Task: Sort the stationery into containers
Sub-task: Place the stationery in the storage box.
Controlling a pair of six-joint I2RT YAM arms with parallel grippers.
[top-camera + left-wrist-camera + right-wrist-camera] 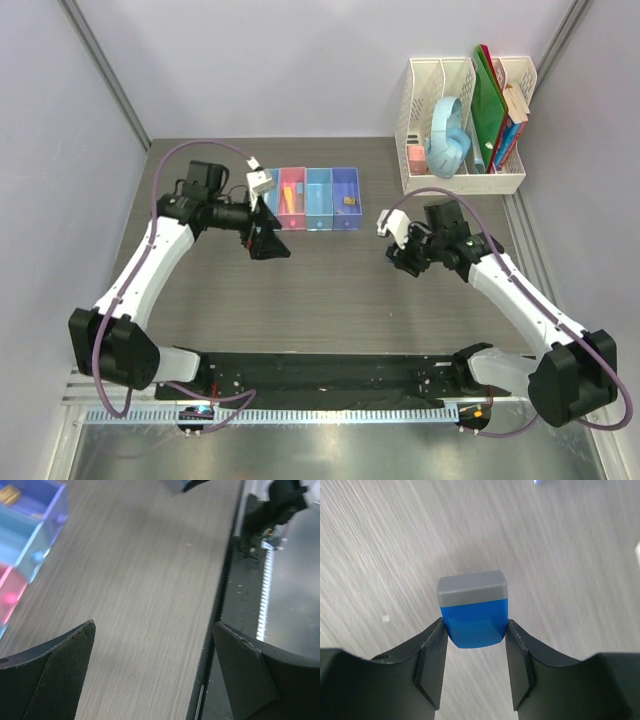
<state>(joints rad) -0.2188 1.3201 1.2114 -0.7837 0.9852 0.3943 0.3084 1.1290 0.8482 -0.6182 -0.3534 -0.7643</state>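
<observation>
My right gripper (474, 625) is shut on a blue wedge-shaped piece (473, 615) with a grey cap, pinched at its lower sides by both fingertips. From above, the right gripper (398, 258) sits right of the table's middle, and the piece itself is hidden there. The containers (318, 212) stand in a joined row at the back, left of middle. A small yellowish block (348, 201) lies in the purple-blue bin (345, 172). My left gripper (268, 245) hangs open and empty just in front of the row's left end, over bare wood (152, 630).
A tall white mesh rack (412, 130) with green folders, books and a pale blue object stands at the back right. A black mat (320, 370) runs along the near edge between the arm bases. The bins' near walls (47, 527) show at the left wrist view's upper left.
</observation>
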